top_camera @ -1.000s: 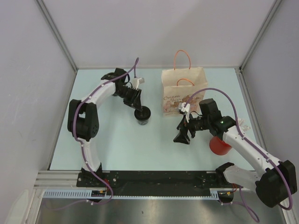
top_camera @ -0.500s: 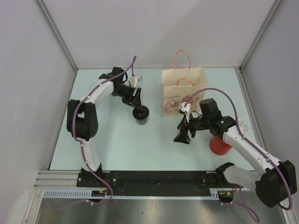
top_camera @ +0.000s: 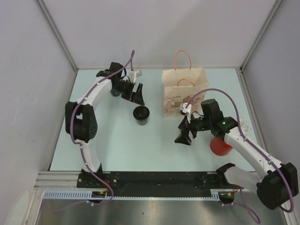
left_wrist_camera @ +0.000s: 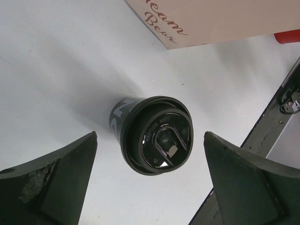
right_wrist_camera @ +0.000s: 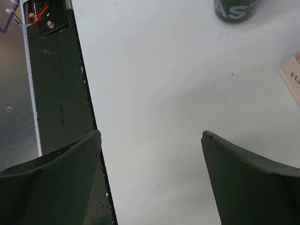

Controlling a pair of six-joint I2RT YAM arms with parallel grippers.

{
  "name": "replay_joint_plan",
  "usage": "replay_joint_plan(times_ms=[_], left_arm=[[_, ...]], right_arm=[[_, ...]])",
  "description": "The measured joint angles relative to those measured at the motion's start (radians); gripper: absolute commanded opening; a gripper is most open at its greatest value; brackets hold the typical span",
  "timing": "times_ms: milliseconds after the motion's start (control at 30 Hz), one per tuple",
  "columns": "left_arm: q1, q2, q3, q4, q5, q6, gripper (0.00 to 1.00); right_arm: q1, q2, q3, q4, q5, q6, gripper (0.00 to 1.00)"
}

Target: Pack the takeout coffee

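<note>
Black lidded coffee cup (top_camera: 141,114) stood upright on pale table (top_camera: 117,145), left gripper (top_camera: 138,97) held spread wide, apart from it, right gripper (top_camera: 183,133) likewise spread, nothing pinched, paper bag (top_camera: 183,91) placed nearby.

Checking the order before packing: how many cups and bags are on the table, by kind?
black lidded coffee cup: 2
red cup: 1
paper bag: 1
Total: 4

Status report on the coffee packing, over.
Left gripper open, off the black coffee cup. Right gripper open, empty. Cup upright, lidded, on table, outside paper bag. Nothing between cup and bag.
</note>
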Motion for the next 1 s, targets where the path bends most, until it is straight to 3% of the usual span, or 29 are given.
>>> replay_joint_plan(times_ms=[200,533,767,1000], left_arm=[[0.011,-0.126,-0.005,-0.013,-0.017,0.025,0.99],[0.121,-0.525,-0.140,0.016,-0.115,0.080,0.99],[0.164,-0.733,-0.296,0.045,-0.236,0.101,1.00],[0.201,-0.864,-0.426,0.112,-0.311,0.101,0.99]], right_arm=[[0.000,-0.002,0.000,-0.003,0.000,-0.023,0.99],[0.024,0.009,0.014,-0.018,0.002,-0.034,1.00],[0.192,0.171,0.285,-0.101,0.092,-0.042,0.98],[0.265,0.431,0.689,-0.124,0.216,-0.054,0.88]])
